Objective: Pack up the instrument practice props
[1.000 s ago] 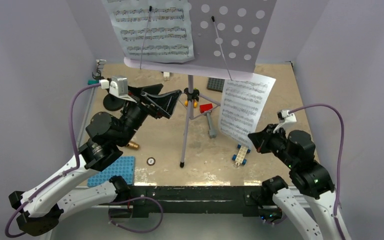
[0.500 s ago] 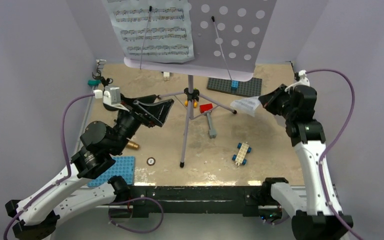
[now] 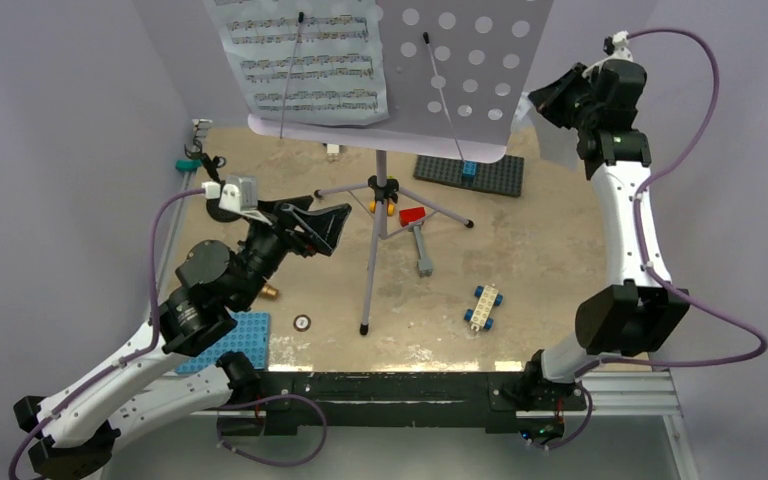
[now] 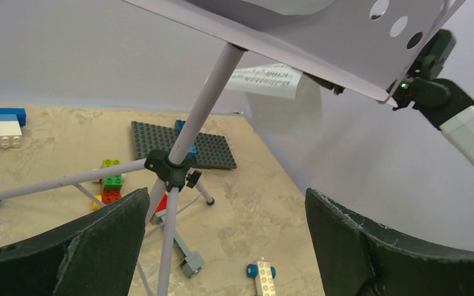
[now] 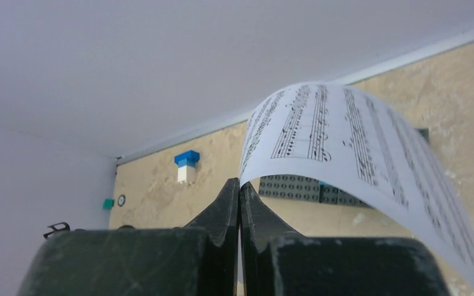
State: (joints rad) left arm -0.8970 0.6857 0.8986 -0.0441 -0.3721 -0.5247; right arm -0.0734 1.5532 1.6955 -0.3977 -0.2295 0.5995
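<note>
Fingers of the left gripper: spread wide, holding nothing, raised off the table and aimed at the pole of the music stand; framed in the gap from the left wrist, the stand's black leg hub and lavender pole. Under that arm, lying on the table: gold microphone, mostly hidden, just behind a blue studded plate at the near edge. Upright mid-table on three legs: the music stand, with one sheet-music page on the left half of its perforated desk, under a thin wire arm. Just right of the pole, on the table: red-headed hammer; nearer, a small brick car; farther back, a dark studded plate. High at the far right, beside the desk's right edge: right gripper, fingers pressed together on the edge of a second page; page curling over and away from the tips, clear of the table.
</note>
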